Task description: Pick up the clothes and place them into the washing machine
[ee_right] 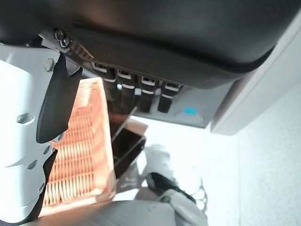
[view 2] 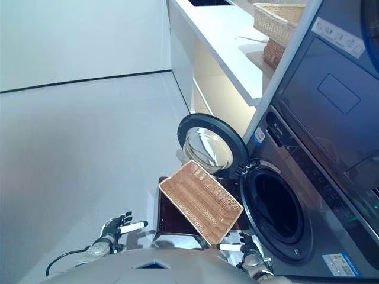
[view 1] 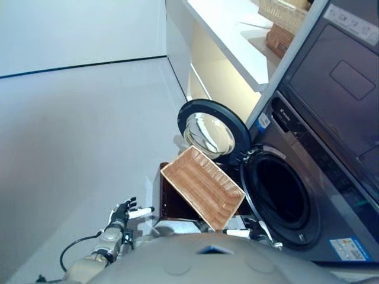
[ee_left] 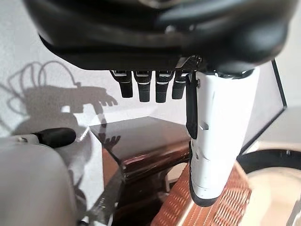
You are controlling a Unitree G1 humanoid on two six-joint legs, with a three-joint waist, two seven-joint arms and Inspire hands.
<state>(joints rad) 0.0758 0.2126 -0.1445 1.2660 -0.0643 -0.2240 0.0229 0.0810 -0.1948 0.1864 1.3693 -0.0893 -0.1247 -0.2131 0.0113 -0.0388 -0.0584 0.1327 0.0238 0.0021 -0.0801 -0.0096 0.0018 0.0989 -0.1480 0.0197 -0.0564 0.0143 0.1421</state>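
Observation:
The wicker basket (view 1: pixel 201 186) rests on the dark brown box (view 1: pixel 172 204) beside the washing machine (view 1: pixel 331 195), and I see no clothes in it. The machine's round door (view 1: pixel 210 133) stands open and the drum opening (view 1: pixel 281 192) is dark inside. My left hand (view 1: pixel 121 214) hangs left of the box, open and empty, as its wrist view (ee_left: pixel 216 132) confirms. My right hand (view 1: pixel 256 228) is low by the basket's near corner, below the drum opening, fingers straight and holding nothing. Its wrist view (ee_right: pixel 23 141) shows the basket (ee_right: pixel 84 155) beside the thumb.
A second appliance (view 1: pixel 349 65) is stacked above the washer. A white counter (view 1: pixel 231 29) runs along the wall behind the door, with wicker baskets (view 2: pixel 278 15) on it. Pale floor (view 1: pixel 77 136) spreads to the left.

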